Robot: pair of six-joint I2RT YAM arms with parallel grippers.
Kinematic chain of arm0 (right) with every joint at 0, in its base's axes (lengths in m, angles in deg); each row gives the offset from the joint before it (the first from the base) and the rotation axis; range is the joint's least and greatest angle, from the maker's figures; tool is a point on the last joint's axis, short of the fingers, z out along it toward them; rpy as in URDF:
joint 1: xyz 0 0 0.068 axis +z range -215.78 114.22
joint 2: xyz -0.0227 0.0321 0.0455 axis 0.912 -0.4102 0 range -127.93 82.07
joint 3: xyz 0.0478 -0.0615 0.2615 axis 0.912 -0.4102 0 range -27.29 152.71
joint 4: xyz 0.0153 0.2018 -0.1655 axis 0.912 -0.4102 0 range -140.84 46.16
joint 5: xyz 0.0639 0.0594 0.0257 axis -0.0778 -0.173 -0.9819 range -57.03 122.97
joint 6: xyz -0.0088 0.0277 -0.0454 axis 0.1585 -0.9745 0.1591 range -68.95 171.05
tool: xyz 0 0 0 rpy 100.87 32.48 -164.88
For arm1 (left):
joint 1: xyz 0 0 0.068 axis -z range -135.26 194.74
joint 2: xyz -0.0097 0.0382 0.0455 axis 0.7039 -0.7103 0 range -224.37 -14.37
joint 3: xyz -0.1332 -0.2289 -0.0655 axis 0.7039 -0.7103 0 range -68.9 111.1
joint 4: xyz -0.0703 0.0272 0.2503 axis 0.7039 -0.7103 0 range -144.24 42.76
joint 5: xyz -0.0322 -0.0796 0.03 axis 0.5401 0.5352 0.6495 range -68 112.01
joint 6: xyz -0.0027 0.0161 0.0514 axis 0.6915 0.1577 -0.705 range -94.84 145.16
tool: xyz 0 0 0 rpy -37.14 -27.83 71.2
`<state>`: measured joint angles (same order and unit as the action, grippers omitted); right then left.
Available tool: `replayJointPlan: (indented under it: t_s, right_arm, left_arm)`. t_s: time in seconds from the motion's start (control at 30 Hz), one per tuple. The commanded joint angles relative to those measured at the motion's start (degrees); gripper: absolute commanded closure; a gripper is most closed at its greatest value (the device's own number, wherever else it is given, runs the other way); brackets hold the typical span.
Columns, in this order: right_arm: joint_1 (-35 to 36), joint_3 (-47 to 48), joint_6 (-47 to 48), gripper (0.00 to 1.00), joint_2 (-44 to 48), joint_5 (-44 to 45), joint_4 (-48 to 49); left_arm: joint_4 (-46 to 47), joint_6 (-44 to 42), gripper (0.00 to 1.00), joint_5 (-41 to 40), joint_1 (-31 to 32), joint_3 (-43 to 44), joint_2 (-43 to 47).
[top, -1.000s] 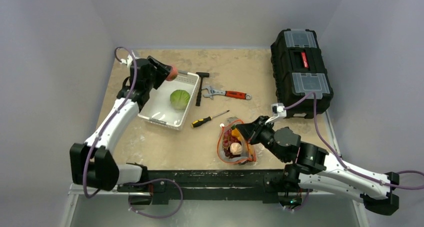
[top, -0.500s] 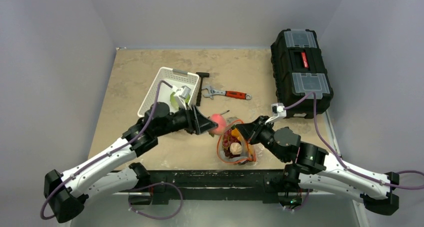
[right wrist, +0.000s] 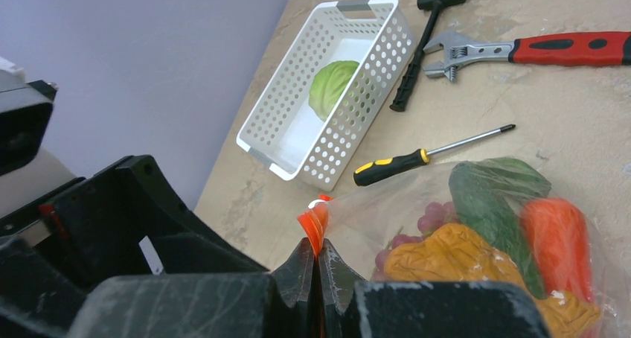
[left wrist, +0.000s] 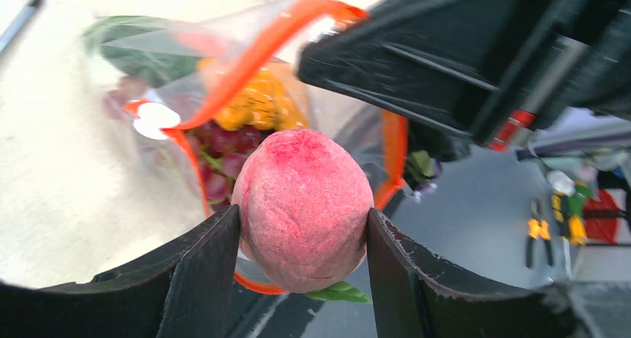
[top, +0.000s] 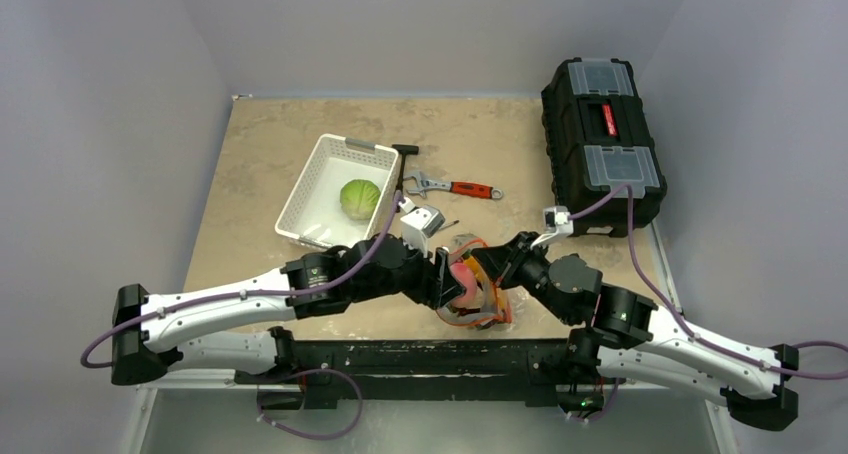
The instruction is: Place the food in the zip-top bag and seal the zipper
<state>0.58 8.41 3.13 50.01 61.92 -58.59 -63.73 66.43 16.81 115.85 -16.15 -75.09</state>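
left pincer [left wrist: 301, 222] reached bag [left wrist: 141, 66]; peach [left wrist: 301, 193] between jaws

my left arm [top: 230, 304] reaches low across the front toward my right arm [top: 680, 344]. my left gripper [left wrist: 301, 230] stands half spread, both fingers [left wrist: 197, 278] pressed against the peach [left wrist: 301, 193]. my right arm bends inward, my right gripper [right wrist: 316, 254] pinched tight on the zipper [right wrist: 313, 222].
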Motion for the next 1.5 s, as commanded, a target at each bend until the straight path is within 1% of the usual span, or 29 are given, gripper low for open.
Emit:
replayJointPlan:
  t_s: [0.0, 0.13, 0.23, 0.37, 0.43, 0.53, 0.67, 0.7, 0.77, 0.87, 0.93, 1.07, 1.13, 1.27, 1.43, 1.47]
  right_arm:
    - [0.03, 1.56, -1.01, 1.00, 1.75, 0.57, 3.04]
    - [0.06, 1.97, -0.83, 1.00, 2.06, 0.54, 2.55]
    - [0.08, 1.83, -1.04, 1.00, 2.03, 0.30, 2.69]
    - [0.08, 1.66, -1.06, 1.00, 2.21, -0.47, 3.07]
    - [0.08, 1.36, -1.04, 1.00, 2.41, -0.94, 3.41]
    - [0.08, 1.55, -0.86, 1.00, 2.63, -0.82, 3.07]
    - [0.08, 0.71, -0.95, 1.00, 3.88, -0.04, 2.56]
    - [0.09, 0.54, -1.01, 1.00, 4.19, 0.24, 2.56]
    - [0.08, 0.59, -0.77, 1.00, 4.45, 0.48, 2.49]
    - [0.08, 1.00, 0.13, 1.00, 3.95, 0.96, 2.37]
    - [0.07, 1.33, 0.30, 1.00, 3.52, 1.26, 2.21]
    - [0.08, 1.02, 0.37, 1.00, 2.84, 0.96, 3.02]
    - [0.07, 1.16, 0.38, 1.00, 2.57, 0.85, 3.05]
    - [0.08, 1.54, 0.59, 1.00, 2.45, 0.76, 3.17]
    - [0.09, 1.72, 0.64, 1.00, 2.44, 0.67, 3.36]
    - [0.08, 1.75, 0.57, 1.00, 2.31, 0.59, 3.36]
  left_arm:
    - [-4.72, -0.43, 0.86, -10.40, 0.52, 4.10, -2.73]
    - [-8.07, -0.47, 0.85, -12.13, 0.51, 8.55, -7.85]
    - [-8.21, 0.16, 0.85, -11.91, 0.47, 10.60, -11.18]
    - [-8.35, 1.31, 0.80, -12.73, 0.43, 12.04, -15.55]
    - [-10.84, 2.41, 0.71, -14.06, 0.43, 13.47, -17.87]
    - [-14.22, 3.28, 0.52, -14.71, 0.39, 15.42, -20.09]
    - [-13.26, 3.37, 0.39, -12.58, 0.43, 15.02, -18.68]
    - [-13.36, 3.37, 0.33, -11.83, 0.43, 15.08, -18.08]
    - [-14.23, 3.09, 0.24, -11.02, 0.43, 15.35, -16.37]
    - [-13.80, 3.04, 0.08, -9.42, 0.43, 14.75, -13.78]
    - [-13.79, 2.85, 0.05, -8.20, 0.43, 15.01, -12.79]
    - [-15.44, 2.84, 0.04, -8.44, 0.43, 15.02, -10.03]
    - [-16.64, 2.81, 0.08, -9.56, 0.43, 14.23, -8.02]
    - [-18.90, 3.96, 0.21, -12.01, 0.23, 10.84, -3.82]
    - [-15.53, 7.51, 0.48, -10.30, -0.45, 3.50, -0.83]
    - [-14.23, 8.17, 0.51, -9.53, -0.45, 2.16, -0.74]
